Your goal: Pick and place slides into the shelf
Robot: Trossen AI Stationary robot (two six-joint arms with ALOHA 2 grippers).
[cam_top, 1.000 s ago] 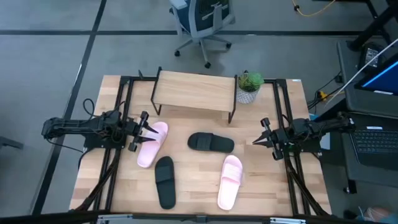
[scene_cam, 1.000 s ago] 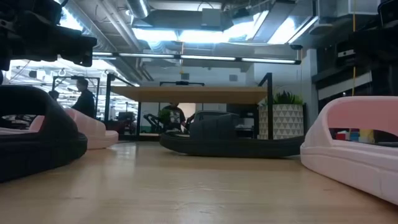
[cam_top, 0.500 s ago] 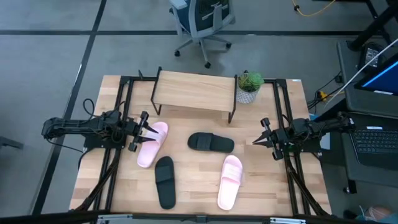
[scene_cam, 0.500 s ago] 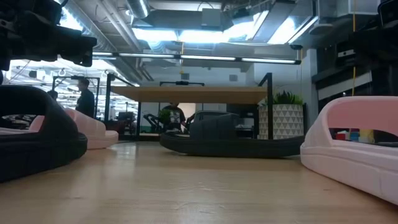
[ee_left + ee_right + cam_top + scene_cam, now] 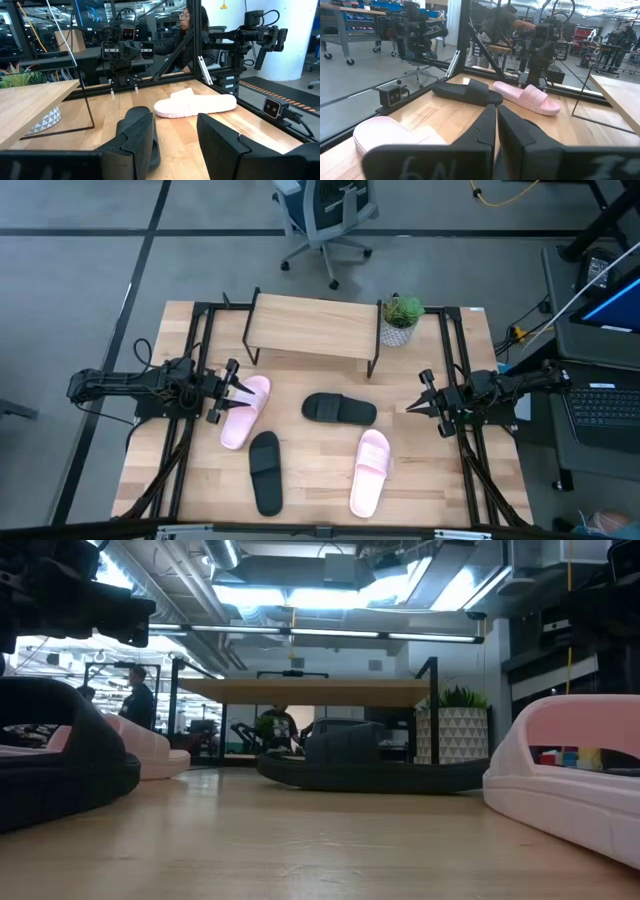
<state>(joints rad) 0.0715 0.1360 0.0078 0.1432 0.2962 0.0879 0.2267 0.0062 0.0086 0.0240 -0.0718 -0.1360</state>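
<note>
Four slides lie loose on my counter (image 5: 300, 490) and none sits on the shelf (image 5: 312, 328), the low plank rack at the far edge beside a small potted plant (image 5: 401, 318).

My left gripper (image 5: 238, 391) hovers at the toe end of one pink slide (image 5: 243, 412), jaws spread apart. My right gripper (image 5: 418, 406) waits well clear on the other side, jaws closed together with nothing between them.

A black slide (image 5: 339, 409) lies crosswise in front of the shelf. A second black slide (image 5: 265, 470) and a second pink slide (image 5: 369, 471) lie lengthwise nearer my edge, well apart from each other.

I judge these to be moulded foam: light, slightly springy, firm enough to keep their shape when lifted by one part. The sole looks too wide and flat for a sure pinch across it. The broad strap, standing proud as an arch, is the better hold, with one jaw slid under it and the other on top. A pinch on the sole's side edge might work, though the shoe could swing. The surface looks matte, so I expect little slipping. Nothing here seems fragile.

People are visible in the room beyond, clear of the counter.
</note>
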